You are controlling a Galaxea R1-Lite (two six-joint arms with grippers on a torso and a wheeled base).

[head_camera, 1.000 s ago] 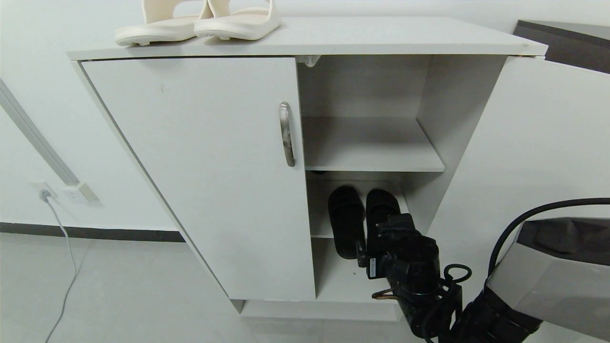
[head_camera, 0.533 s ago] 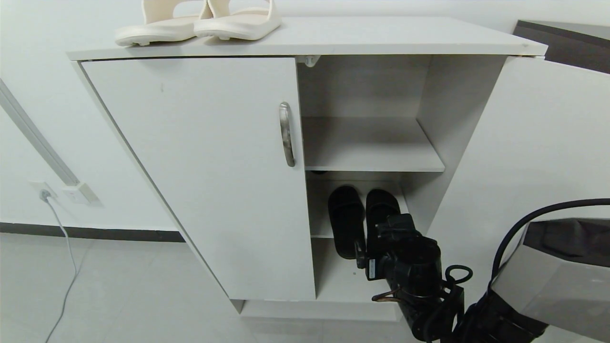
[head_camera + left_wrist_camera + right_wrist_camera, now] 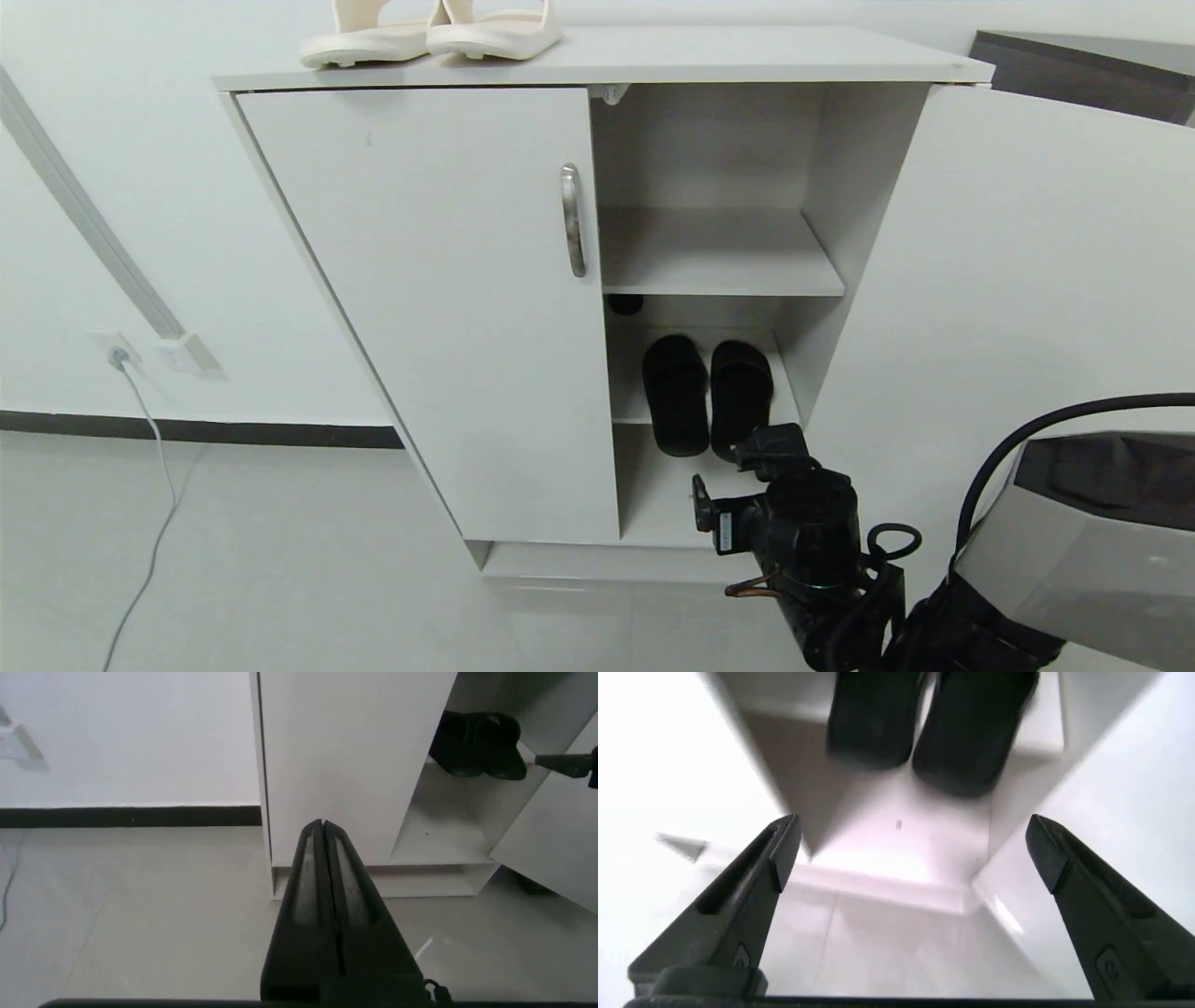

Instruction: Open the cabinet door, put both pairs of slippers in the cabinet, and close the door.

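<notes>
White laminate cabinet (image 3: 607,56) standing on a pale tiled floor (image 3: 280,560) against a white wall. Its left door (image 3: 439,299) is shut and carries an upright metal handle (image 3: 573,219); its right door (image 3: 1008,261) is swung wide open, showing the shelves inside. A pair of black slippers (image 3: 707,392) lies side by side on the middle shelf of the open compartment, under the upper shelf (image 3: 719,252), with their near ends reaching just past the shelf's front edge. A pair of cream slippers (image 3: 434,33) sits on the cabinet's top, above the shut door. The right tool (image 3: 733,467) hangs low in front of the open compartment, just before and below the black pair; its two fingers are spread wide apart and hold nothing. In the right wrist view the black slippers (image 3: 924,719) lie ahead of the right tool (image 3: 910,835), between the lines of its two fingers and apart from them. The left tool (image 3: 322,831) has its fingers pressed together with nothing between them, and points toward the foot of the shut door; the black slippers (image 3: 481,742) lie well off to one side of it. A wall socket with a trailing cable (image 3: 117,357) is on the wall to the cabinet's left.
</notes>
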